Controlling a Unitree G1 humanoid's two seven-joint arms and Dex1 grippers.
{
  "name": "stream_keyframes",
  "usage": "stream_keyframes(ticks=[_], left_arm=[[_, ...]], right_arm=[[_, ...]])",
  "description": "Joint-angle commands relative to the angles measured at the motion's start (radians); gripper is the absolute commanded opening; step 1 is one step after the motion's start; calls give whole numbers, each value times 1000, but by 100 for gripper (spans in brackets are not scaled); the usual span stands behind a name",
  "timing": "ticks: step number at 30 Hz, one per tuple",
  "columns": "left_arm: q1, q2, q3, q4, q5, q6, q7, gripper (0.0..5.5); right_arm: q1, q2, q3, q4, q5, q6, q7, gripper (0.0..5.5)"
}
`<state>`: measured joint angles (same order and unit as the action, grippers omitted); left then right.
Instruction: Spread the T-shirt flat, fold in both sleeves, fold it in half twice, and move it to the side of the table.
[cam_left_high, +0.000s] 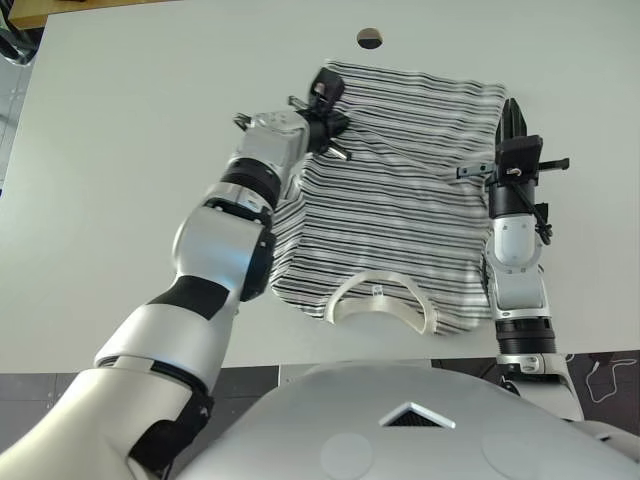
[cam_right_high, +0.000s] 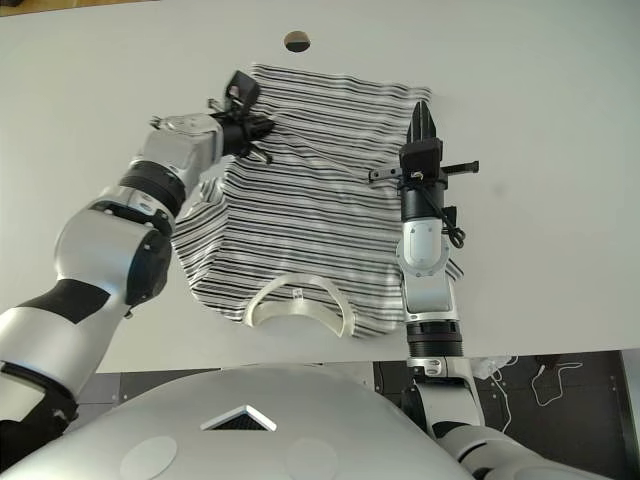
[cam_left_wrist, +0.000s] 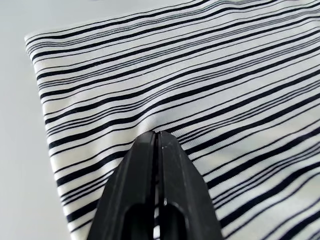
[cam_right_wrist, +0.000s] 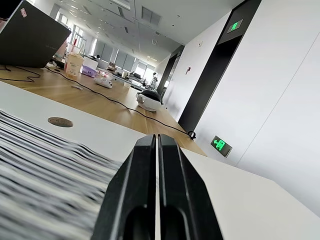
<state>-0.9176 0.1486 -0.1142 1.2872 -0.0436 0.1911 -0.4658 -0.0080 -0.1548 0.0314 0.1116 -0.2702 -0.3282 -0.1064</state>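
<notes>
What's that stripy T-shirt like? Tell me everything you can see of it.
The T-shirt is soft-looking cloth in black and white stripes with a plain white collar. It lies mostly flat, slightly rippled, on the white table, collar nearest the robot. The shut left end effector touches it near its far left corner; the shut right end effector is over its far right edge.

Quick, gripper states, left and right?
Left gripper: closed, tips on the striped T-shirt.
Right gripper: closed, holding nothing.
</notes>
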Motion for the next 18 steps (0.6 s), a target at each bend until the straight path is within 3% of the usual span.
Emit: stream_keyframes(ticks=[1, 5, 10, 15, 18], left_arm=[[26, 84, 24, 28, 33, 40, -3, 13], [37, 111, 47, 18, 39, 33, -43, 13], [18, 108, 166, -125, -69, -137, -108, 13], [367, 330, 141, -769, -178, 249, -393, 90], [676, 544, 218, -1155, -314, 608, -494, 144]], right_arm=[[9, 3, 0, -24, 4, 17, 3, 10], [14, -3, -9, -26, 9, 18, 3, 10], [22, -5, -16, -36, 12, 16, 4, 10], [52, 10, -18, -85, 5, 38, -10, 10], [78, 19, -28, -116, -1, 52, -27, 10]])
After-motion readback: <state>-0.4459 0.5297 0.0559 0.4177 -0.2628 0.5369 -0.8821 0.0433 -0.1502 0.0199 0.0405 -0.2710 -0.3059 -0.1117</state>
